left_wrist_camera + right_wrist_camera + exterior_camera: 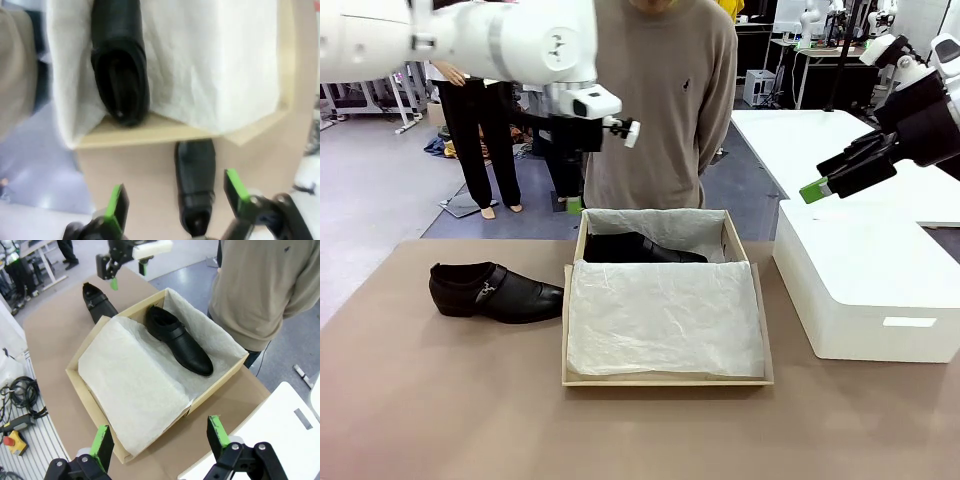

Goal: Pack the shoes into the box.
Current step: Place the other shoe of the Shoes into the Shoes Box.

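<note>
Halfway: one shoe (640, 248) lying in box (665, 378), far side; other shoe (495, 292) on table (440, 400), just left of box. Left gripper (176, 196) above it, jaws apart, empty. Right gripper (160, 436) likewise apart, empty. Next: descend, clamp other shoe, place beside first.

Robotics laboratory in a large open indoor hall. In the front view, a thick white jointed robot arm (470, 40) crosses the upper left above a wide brown work table (440, 400). Beyond the table lies a smooth grey floor (380, 190). A long white table (800, 140) stands at the right, and a dark bench (820, 60) carrying equipment sits farther back in the upper right. In the right wrist view, at lower left, coiled black cables (20, 390) lie near a yellow box with a red emergency-stop button (9, 439) beside the table's edge. A person in a beige jumper (660, 100) stands at the far side.
</note>
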